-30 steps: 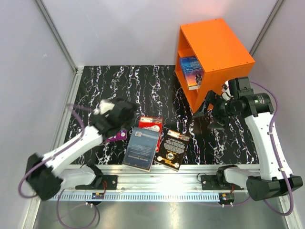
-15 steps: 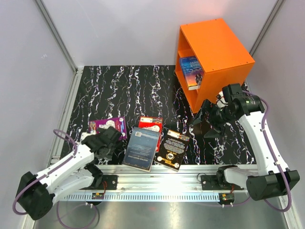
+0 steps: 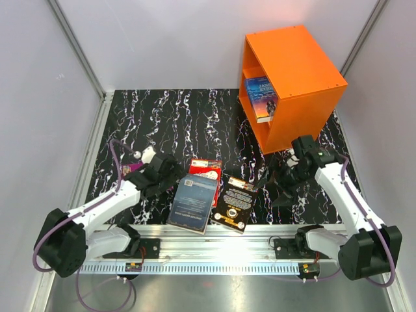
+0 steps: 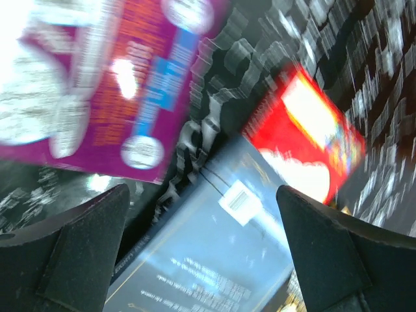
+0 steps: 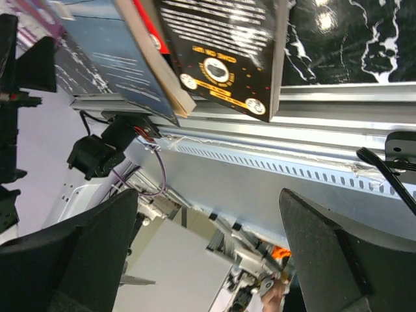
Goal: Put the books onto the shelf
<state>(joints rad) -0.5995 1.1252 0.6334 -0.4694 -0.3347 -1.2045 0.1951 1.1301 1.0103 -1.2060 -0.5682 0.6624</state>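
Hovering over the tabletop [image 3: 195, 117], my left fingers [image 4: 78, 253] stood spread and empty, the grey-blue book [image 4: 214, 260] below between them, the purple book [image 4: 97, 84] and red-and-white book [image 4: 305, 143] just beyond. My right fingers [image 5: 84, 260] gaped empty too, the black book [image 5: 221, 45] ahead, the shelf [image 3: 299, 65] behind.

White capitals starting "JAME" head the blue-orange paperback book [image 3: 261, 97] in the bright orange box-shaped shelf [image 3: 305, 62]. Print on the black gold-emblem book [image 5: 218, 49] and the grey-blue book [image 3: 194, 203] is too small to read.
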